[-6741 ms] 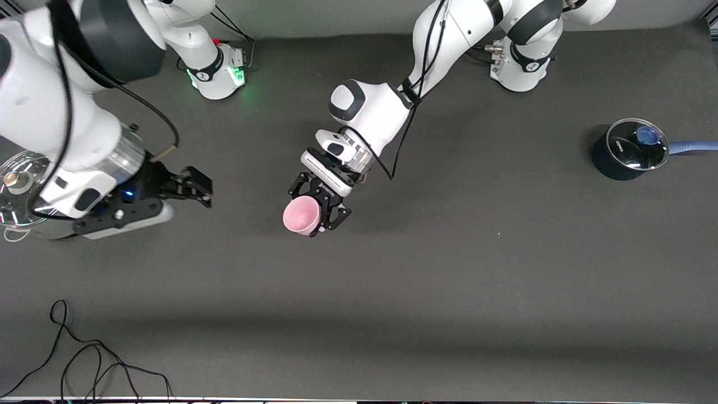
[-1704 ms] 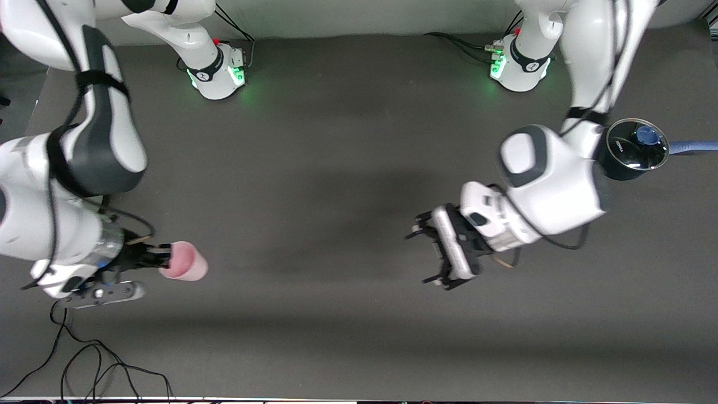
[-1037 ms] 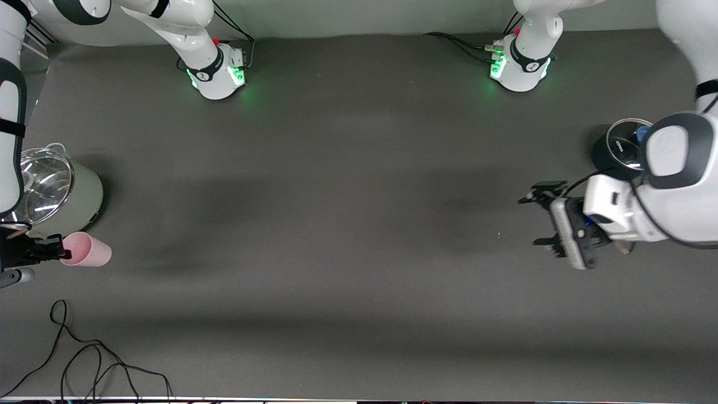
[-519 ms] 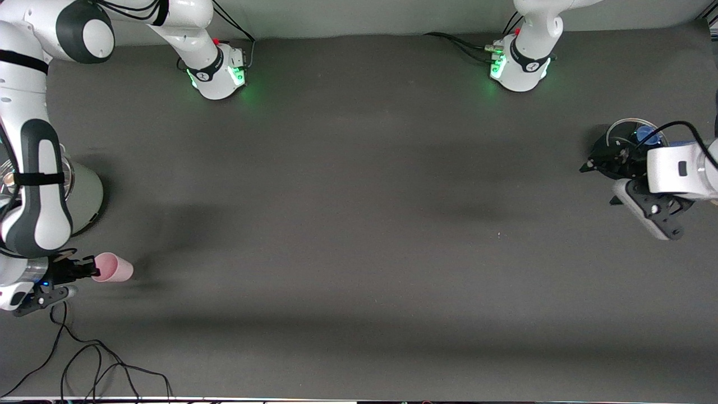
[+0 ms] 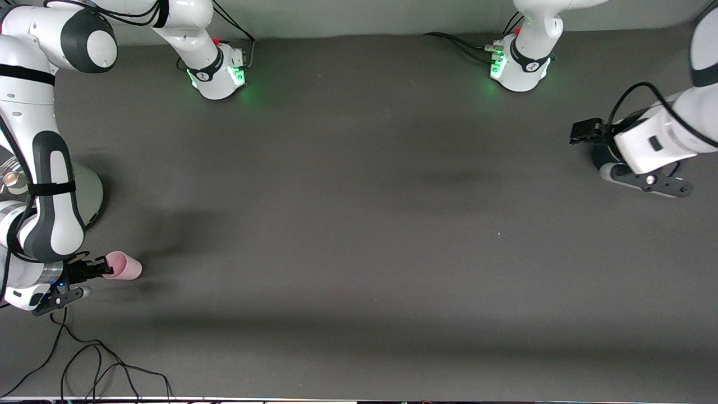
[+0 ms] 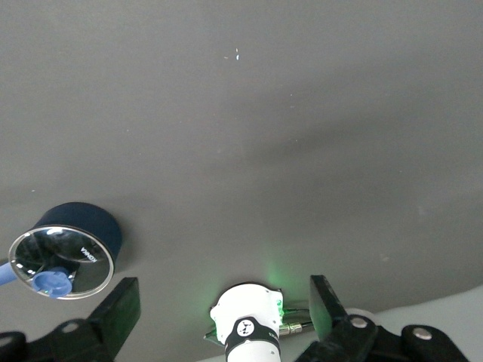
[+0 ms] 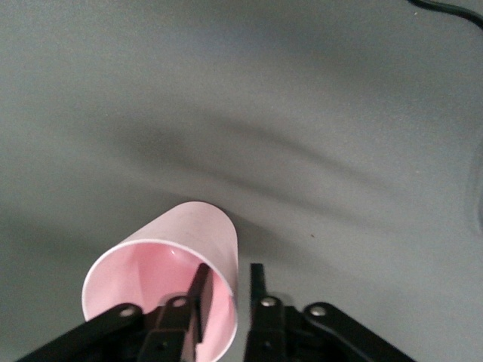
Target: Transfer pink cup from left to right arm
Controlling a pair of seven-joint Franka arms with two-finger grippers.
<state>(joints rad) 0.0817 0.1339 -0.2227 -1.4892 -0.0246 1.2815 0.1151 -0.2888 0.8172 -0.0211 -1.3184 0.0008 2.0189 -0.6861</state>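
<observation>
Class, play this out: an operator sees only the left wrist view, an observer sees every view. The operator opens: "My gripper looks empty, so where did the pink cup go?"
Observer: The right gripper has the pink cup, low at the right arm's end of the table.
Operator: How is it gripped?
Observer: By the rim: one finger inside the cup, the other outside.
Operator: Is it upright?
Observer: Yes, it is upright, its base pointing down toward the table.
Operator: Anything close to it?
Observer: A pale pot with a glass lid, farther from the front camera than the cup.
</observation>
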